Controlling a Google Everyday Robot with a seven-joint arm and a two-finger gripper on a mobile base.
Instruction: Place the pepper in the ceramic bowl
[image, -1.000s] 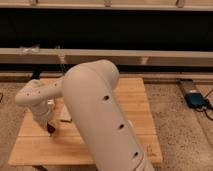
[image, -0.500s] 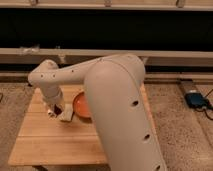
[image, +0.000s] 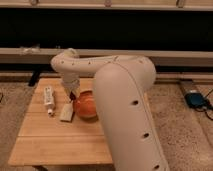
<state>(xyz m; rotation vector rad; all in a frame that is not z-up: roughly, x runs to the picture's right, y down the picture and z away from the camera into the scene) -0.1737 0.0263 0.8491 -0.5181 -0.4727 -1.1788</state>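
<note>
The robot's white arm (image: 115, 85) reached from the lower right across the wooden desk (image: 55, 137), its large forearm filling the foreground and hiding the right part of the desk. The end effector (image: 73, 93) pointed downward at the far left rim of the ceramic bowl (image: 85, 104), just above or at its edge; contact could not be determined. The end effector was narrowly open; whether it was holding anything could not be told. A small dark red patch at its tip may have been the pepper (image: 73, 95), but this could not be confirmed, and the pepper was not seen elsewhere on the desk or in the visible part of the bowl. The bowl sat on the desk, its right side hidden behind the forearm. A pale sponge-like block (image: 67, 112) lay just left of the bowl, close to its rim. A white tube lay further left, apart from the block. A blue device (image: 195, 99) rested on the floor at right.
</note>
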